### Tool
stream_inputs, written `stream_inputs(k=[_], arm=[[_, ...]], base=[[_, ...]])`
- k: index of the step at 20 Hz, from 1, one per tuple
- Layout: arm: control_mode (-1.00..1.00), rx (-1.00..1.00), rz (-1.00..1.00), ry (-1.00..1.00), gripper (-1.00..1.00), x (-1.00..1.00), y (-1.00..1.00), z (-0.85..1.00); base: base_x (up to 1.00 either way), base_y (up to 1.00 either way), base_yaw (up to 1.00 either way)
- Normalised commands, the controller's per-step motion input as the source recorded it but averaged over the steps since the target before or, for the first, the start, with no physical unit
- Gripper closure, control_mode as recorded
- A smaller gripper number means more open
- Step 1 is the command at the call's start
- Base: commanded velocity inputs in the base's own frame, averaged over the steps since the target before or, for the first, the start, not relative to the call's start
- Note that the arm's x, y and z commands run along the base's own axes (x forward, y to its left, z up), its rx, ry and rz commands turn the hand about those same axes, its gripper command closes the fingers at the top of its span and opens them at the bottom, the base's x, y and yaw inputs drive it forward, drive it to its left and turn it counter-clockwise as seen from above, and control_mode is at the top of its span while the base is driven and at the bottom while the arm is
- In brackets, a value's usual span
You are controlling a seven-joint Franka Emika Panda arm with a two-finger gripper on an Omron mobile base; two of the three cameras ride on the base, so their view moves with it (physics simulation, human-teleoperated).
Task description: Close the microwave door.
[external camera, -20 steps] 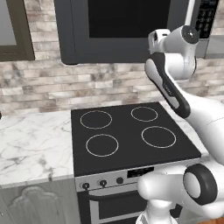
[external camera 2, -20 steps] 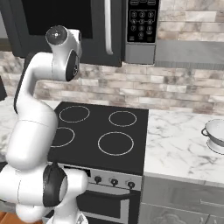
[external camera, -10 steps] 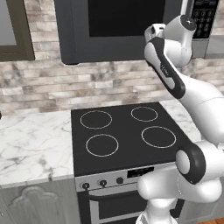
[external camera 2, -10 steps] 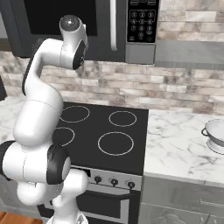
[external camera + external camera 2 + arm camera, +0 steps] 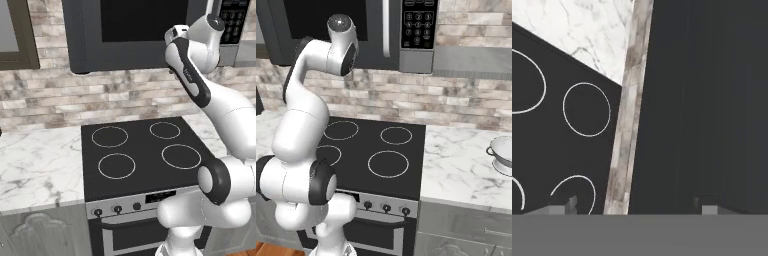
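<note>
We've swung our arm up higher toward the microwave door (image 5: 135,35), which now looks almost flush with the microwave (image 5: 416,55) above the stove (image 5: 142,152), and the gripper's state, we can't tell

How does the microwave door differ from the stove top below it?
The microwave door stands upright high against the brick wall; the stove top lies flat at counter height. The door is dark grey around a black glass window; the stove top is all black. The door has a pale vertical bar handle; the stove top carries four thin white rings. Both are dark, flat and glossy.
</note>
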Motion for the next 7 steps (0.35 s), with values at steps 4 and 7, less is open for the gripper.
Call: stream_inputs(k=[4,7], arm=[[-1.0,0.0,0.0,0.0,-1.0,0.04,0.0,-0.03],[-1.0,0.0,0.0,-0.02,-1.0,-0.29,0.0,0.02]], base=[[0.0,0.0,0.0],[0.0,0.0,0.0]])
